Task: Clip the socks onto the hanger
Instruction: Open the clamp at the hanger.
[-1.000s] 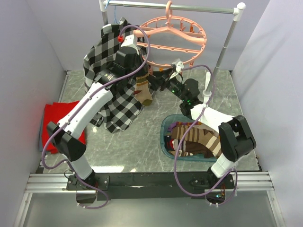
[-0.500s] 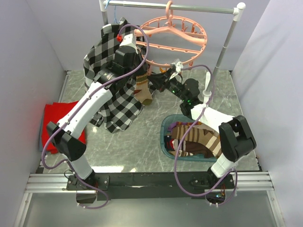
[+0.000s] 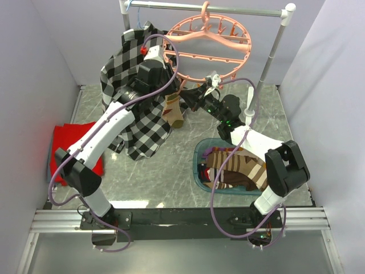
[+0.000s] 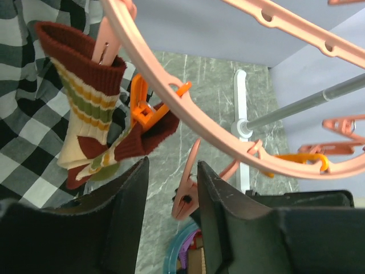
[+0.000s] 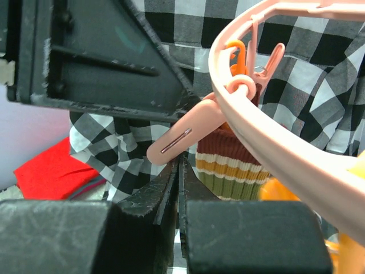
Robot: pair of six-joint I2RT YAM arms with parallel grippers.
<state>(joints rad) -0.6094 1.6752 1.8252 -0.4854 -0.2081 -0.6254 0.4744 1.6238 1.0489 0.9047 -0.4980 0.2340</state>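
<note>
The salmon-pink hanger hangs from the rail. One striped sock in maroon, cream, orange and olive hangs from its near rim. In the left wrist view the sock is held by a pink clip and an orange clip under the ring. My left gripper is open, with a free pink clip dangling between its fingers. My right gripper is shut, its tips just under the same pink clip, beside the sock. More socks lie in the basket.
A black-and-white plaid shirt hangs at the left behind the left arm. A red cloth lies at the left. A teal basket stands at the right front. The grey rail and its right post stand at the back.
The hanger has swung back and up a little. My left gripper has barely moved. The right gripper stays at the near rim.
</note>
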